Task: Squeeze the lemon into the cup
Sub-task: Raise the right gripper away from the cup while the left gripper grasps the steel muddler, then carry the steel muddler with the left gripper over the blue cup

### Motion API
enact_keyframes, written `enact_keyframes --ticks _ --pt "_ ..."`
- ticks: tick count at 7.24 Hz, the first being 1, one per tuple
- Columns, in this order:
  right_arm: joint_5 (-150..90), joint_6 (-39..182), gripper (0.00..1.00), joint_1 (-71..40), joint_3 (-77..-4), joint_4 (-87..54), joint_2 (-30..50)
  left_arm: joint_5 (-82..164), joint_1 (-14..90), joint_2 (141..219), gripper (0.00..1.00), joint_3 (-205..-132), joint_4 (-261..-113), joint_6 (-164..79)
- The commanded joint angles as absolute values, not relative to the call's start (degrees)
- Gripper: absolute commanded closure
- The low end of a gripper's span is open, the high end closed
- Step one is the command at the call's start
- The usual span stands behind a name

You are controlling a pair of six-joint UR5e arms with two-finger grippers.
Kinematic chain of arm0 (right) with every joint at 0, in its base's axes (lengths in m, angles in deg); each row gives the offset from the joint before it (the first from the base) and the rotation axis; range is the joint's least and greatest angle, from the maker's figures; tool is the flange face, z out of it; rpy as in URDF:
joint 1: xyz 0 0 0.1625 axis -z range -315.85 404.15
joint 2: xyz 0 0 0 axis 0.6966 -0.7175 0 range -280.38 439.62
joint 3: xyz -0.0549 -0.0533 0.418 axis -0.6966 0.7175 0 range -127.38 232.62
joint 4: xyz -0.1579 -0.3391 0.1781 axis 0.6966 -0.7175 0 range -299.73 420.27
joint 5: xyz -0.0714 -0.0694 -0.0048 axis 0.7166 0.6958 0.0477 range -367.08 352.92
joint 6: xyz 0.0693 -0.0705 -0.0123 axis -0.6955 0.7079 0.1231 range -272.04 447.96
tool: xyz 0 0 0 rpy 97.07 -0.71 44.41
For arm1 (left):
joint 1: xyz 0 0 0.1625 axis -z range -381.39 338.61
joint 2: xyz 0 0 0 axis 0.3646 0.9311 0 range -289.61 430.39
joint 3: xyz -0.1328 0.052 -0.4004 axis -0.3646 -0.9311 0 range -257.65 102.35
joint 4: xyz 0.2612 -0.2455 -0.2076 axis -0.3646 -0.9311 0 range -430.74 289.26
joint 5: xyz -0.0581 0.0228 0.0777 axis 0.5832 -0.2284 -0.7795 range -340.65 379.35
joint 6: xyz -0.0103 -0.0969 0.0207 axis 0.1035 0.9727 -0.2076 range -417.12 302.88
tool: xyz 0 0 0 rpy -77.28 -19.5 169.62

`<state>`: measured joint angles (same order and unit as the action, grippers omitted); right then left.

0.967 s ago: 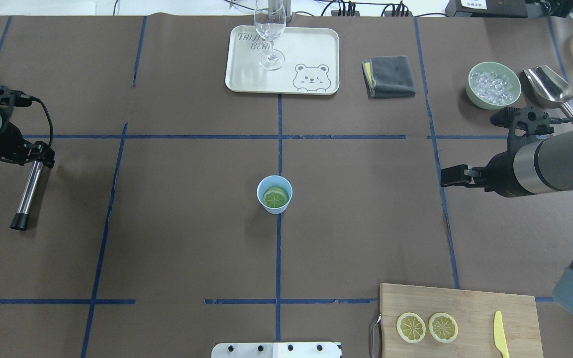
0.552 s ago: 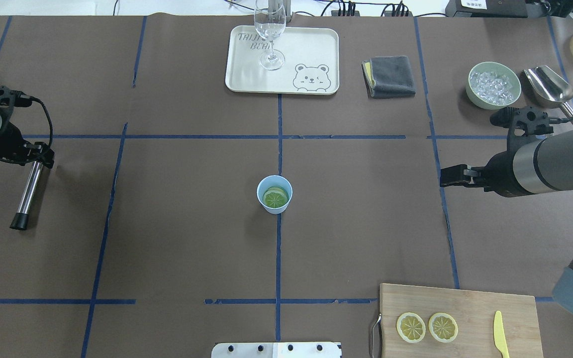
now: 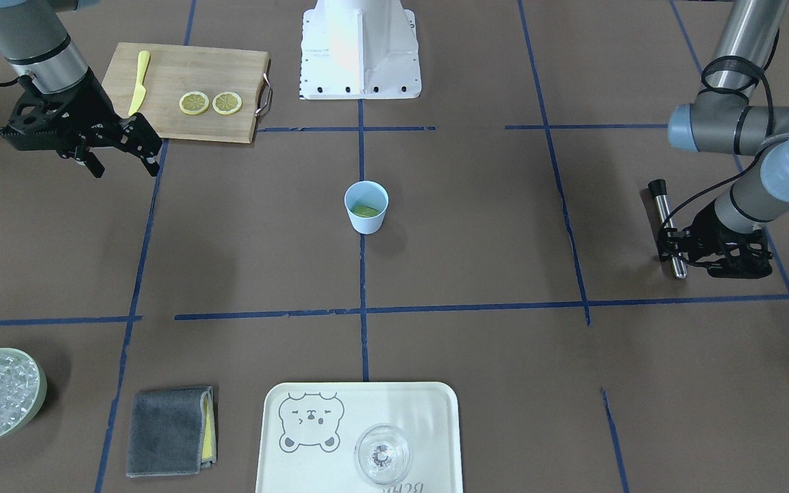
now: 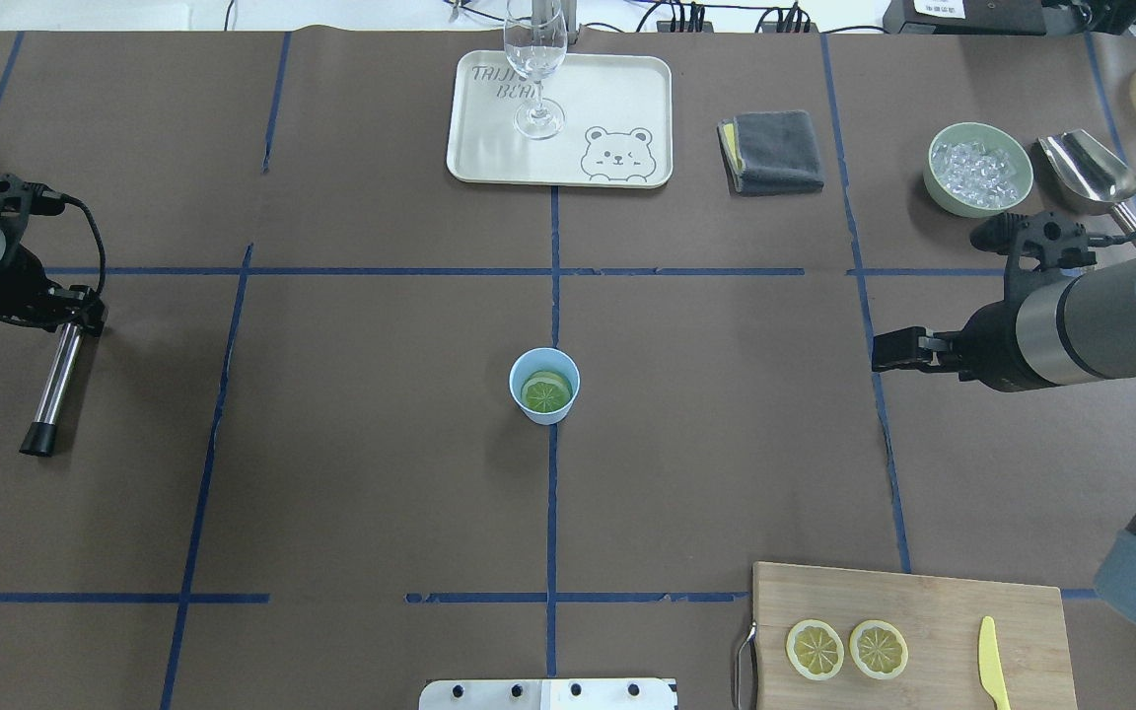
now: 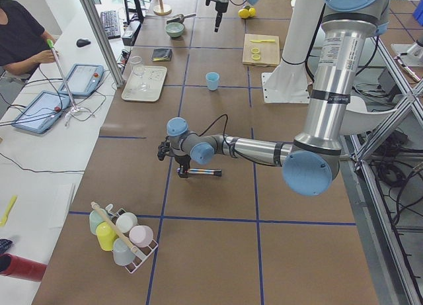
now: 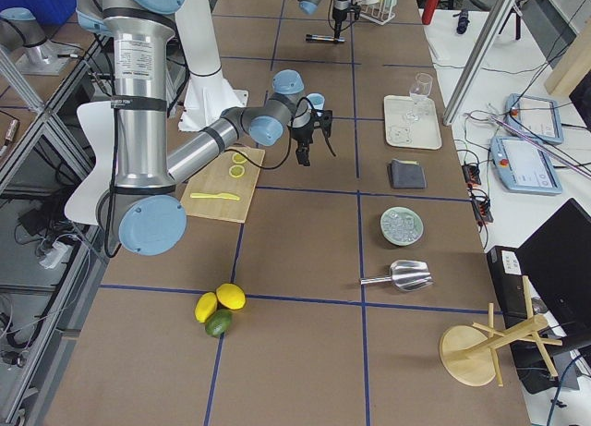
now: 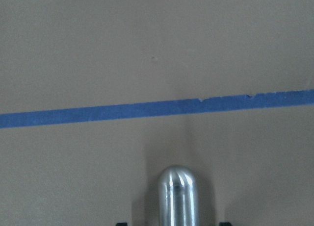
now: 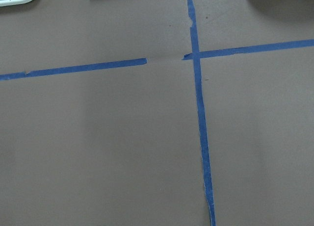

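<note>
**Brown-paper desk (image 4: pixel 361 473), lemon (image 4: pixel 546 393) sitting in the cup (image 3: pixel 366 223)**

Blue tape lines all over the desk. The slice lies flat down inside the light-blue cup, dead centre. The right hand (image 3: pixel 122 159) hangs off to the right, fingers spread and holding nothing, well apart from the cup. The left hand (image 3: pixel 673 245) is way out left, fingers parted either side of a metal rod (image 4: pixel 53 385) lying on the desk.
</note>
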<state>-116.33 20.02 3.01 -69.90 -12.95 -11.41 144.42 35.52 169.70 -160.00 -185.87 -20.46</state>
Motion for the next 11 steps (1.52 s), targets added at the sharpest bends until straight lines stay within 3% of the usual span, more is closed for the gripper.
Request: enact_keyframes --ticks 1,3,6,9,11 --pt "-116.3 20.0 0.00 3.0 -69.9 -12.9 -11.4 144.3 35.5 169.9 0.99 -160.0 -185.9 -20.7" --pt "-116.3 20.0 0.00 3.0 -69.9 -12.9 -11.3 144.5 35.5 171.2 1.00 -161.1 -185.7 -20.6" --pt "-116.3 20.0 0.00 2.9 -70.1 -12.9 -11.3 143.8 35.1 172.1 1.00 -171.0 -184.8 -20.5" --pt "-116.3 20.0 0.00 2.9 -70.0 -12.9 -11.3 140.4 25.6 179.3 1.00 -181.6 -183.7 -20.7" --pt "-116.2 20.0 0.00 2.9 -70.1 -12.9 -11.3 134.9 19.8 187.2 1.00 -182.6 -184.0 -17.8"
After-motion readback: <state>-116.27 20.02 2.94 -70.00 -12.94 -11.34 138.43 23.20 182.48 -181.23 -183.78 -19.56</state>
